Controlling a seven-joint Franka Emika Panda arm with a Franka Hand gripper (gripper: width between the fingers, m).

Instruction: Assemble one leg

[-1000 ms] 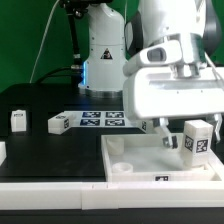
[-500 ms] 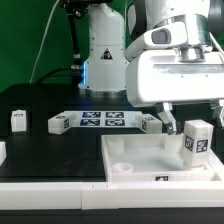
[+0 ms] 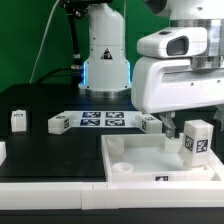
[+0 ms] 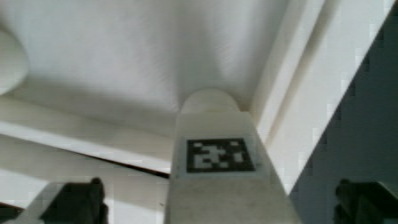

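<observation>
One leg (image 3: pixel 197 138), a small white peg with a square tag, stands upright at the near right corner of the large white panel (image 3: pixel 135 165). My gripper (image 3: pixel 176 126) hangs just above and beside it. In the wrist view the leg (image 4: pixel 217 155) stands between my two dark fingertips (image 4: pixel 71 202), with a gap on each side. My gripper (image 4: pixel 217 208) is open and holds nothing. Three more legs lie on the black table: one (image 3: pixel 18 118) at the exterior view's left, one (image 3: pixel 59 124) beside the marker board, one (image 3: pixel 150 123) under my hand.
The marker board (image 3: pixel 100 119) lies flat at mid-table. A white robot base (image 3: pixel 104 55) stands behind it. Another white part (image 3: pixel 2 151) shows at the exterior view's left edge. The panel has round corner sockets (image 3: pixel 121 147).
My arm has turned my gripper, at about the same height. The leg stays upright in the same spot on the panel.
</observation>
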